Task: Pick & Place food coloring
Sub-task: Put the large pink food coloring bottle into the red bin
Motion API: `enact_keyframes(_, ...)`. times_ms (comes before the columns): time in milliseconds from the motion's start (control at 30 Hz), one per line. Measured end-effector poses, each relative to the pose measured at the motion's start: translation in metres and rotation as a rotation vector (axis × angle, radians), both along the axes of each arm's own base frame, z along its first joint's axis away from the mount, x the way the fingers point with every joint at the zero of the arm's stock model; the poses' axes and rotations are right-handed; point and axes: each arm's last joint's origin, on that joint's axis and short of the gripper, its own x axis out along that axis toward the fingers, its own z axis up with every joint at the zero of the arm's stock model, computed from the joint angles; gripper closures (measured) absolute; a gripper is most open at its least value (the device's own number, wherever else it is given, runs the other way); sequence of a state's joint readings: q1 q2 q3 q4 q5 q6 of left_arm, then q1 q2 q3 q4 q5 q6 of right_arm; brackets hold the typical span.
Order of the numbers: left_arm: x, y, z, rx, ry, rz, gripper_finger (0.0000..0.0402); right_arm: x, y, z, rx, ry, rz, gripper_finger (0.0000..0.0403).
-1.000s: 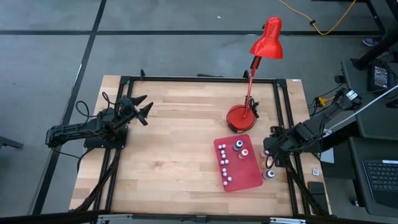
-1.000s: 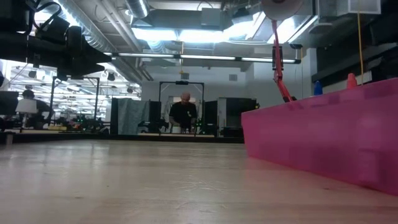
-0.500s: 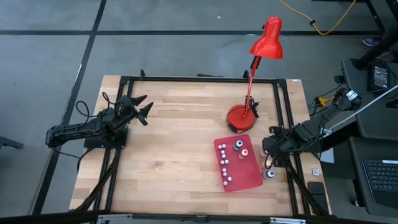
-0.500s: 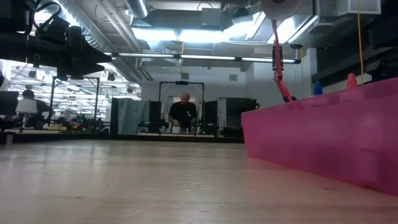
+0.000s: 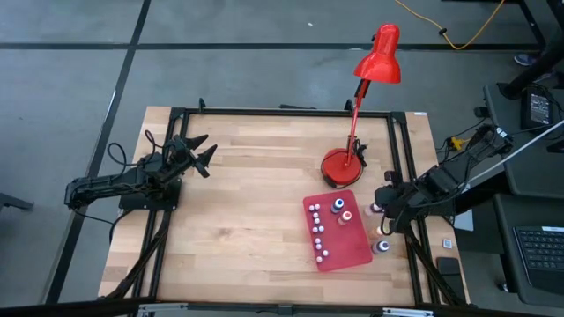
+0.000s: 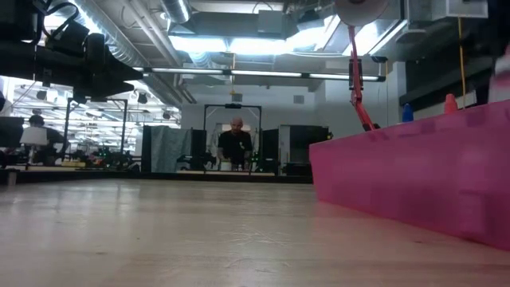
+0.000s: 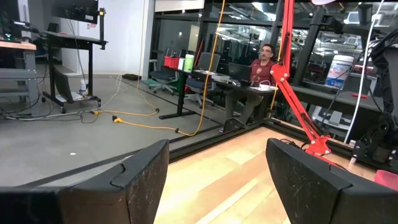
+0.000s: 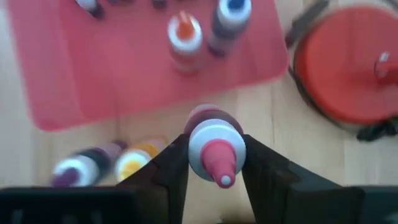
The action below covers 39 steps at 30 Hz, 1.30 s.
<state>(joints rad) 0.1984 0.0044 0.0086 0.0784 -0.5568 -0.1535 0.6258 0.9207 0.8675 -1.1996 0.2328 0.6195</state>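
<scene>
- Red-tipped food coloring bottle (image 8: 213, 144) sits pinched between the fingers of the right end effector (image 5: 381, 209), lifted off the wooden counter (image 5: 256, 194) just beside the mat's edge.
- Past it, two loose bottles (purple (image 8: 79, 167), yellow (image 8: 134, 164)) sit on the wood, both apart from the mat.
- Red mat (image 5: 337, 231) holds two bigger bottles, orange-capped (image 8: 185, 37) and blue (image 8: 229, 15), plus roughly ten tiny whitish ones, hard to count.
- Risk, I'd guess: slim bottle pivots or slips in the pinch, or topples neighbours when set down.
- One red lamp base (image 8: 345, 62) is near; swinging wide could clip it.
- Left end effector (image 5: 199, 155) waits part open across the counter.
</scene>
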Motion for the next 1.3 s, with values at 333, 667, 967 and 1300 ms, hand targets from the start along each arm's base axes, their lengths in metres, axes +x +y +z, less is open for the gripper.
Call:
enact_keyframes(333,0.000,0.000,0.000,0.000,0.000,0.000,0.0137,0.044,0.033,0.028,0.003,-0.068,0.131,0.0276)
enact_keyframes(667,0.000,0.000,0.000,0.000,0.000,0.000,0.0137,0.073,0.069,0.003,0.013,-0.062,0.244,0.0281)
enact_keyframes(967,0.000,0.000,0.000,0.000,0.000,0.000,0.0137,0.085,0.064,-0.038,-0.028,-0.024,0.225,0.0261)
enact_keyframes(1300,0.000,0.000,0.000,0.000,0.000,0.000,0.0137,0.084,0.055,-0.047,-0.026,-0.009,0.203,0.0245)
